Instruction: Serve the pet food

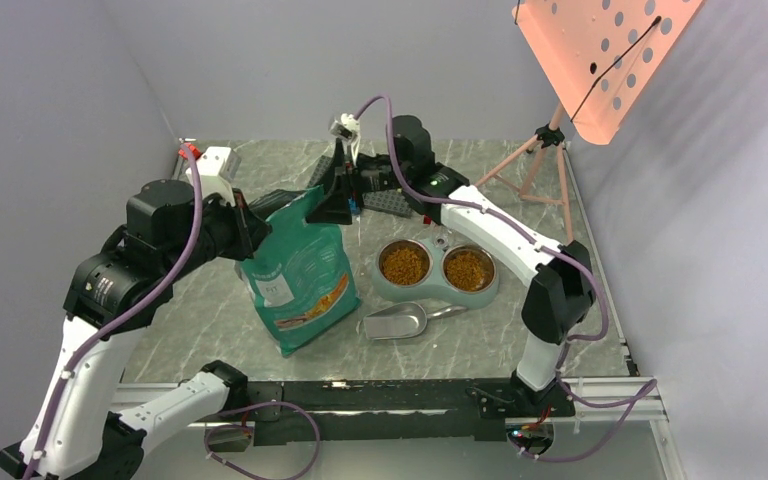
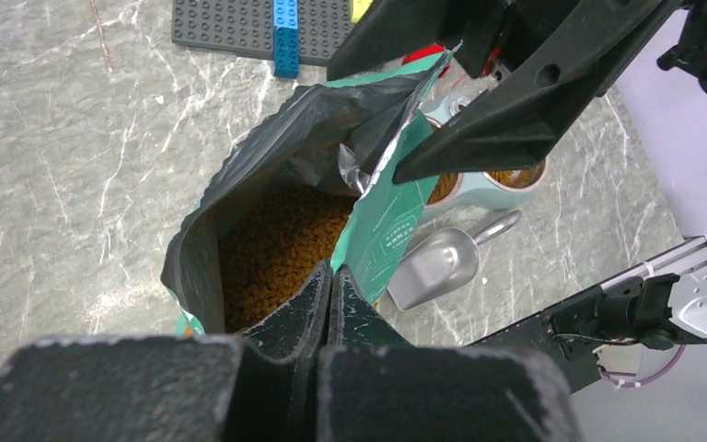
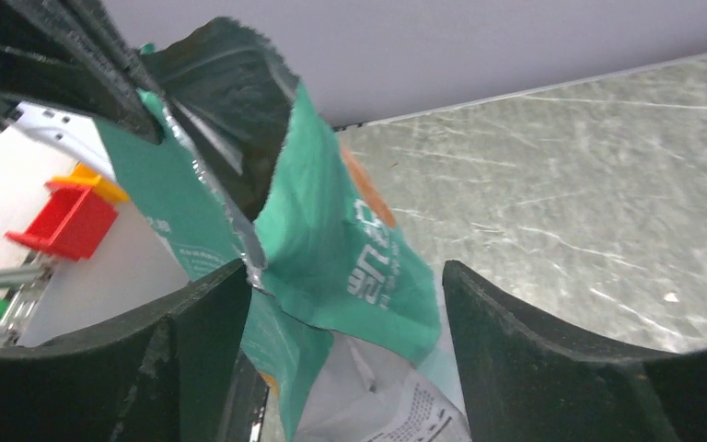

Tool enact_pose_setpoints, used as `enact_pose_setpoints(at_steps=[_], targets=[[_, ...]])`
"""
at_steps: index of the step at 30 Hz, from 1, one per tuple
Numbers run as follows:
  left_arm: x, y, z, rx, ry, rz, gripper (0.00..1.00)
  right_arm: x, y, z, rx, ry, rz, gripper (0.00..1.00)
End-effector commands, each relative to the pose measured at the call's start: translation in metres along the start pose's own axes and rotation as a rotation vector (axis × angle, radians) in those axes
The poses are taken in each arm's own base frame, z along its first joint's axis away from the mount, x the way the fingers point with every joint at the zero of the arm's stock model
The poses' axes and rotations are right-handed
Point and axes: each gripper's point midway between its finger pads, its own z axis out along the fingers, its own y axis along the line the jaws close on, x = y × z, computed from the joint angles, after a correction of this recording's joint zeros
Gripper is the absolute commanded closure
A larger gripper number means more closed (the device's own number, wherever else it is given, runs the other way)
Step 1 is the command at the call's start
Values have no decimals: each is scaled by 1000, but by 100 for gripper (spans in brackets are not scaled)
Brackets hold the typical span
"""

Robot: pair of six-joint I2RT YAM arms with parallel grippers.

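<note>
The teal-and-white pouch point(image 1: 300, 275) stands open at the table's middle left. Orange-brown pet food point(image 2: 276, 244) fills its inside, and more pet food point(image 1: 405, 264) lies in both bowls of the grey-green dish point(image 1: 433, 296). My left gripper point(image 1: 251, 226) is shut on the pouch's left top rim point(image 2: 336, 270). My right gripper point(image 1: 337, 196) stands open around the pouch's right top edge point(image 3: 350, 244), with the crumpled flap loose between its fingers point(image 3: 506, 313). The metal scoop point(image 1: 397, 322) lies empty on the table in front of the dish.
A dark brick baseplate point(image 1: 390, 203) with a blue brick point(image 2: 284, 37) lies behind the pouch. A pink tripod stand point(image 1: 545, 150) with a perforated panel point(image 1: 600, 60) stands at the back right. Grey walls close in the left, back and right.
</note>
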Motion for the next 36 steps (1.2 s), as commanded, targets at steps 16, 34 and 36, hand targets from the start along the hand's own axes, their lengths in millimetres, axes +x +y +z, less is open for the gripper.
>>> enact_pose_setpoints(at_steps=[16, 34, 36], targets=[[-9, 25, -43, -49, -313, -65, 27, -28, 23, -53, 2, -67, 10, 100], [-17, 0, -1, 113, -310, 302, 55, -25, 21, -63, 12, -23, 20, 100], [-9, 1, -5, 118, -287, 297, 74, -27, 17, -70, 48, -38, 15, 100]])
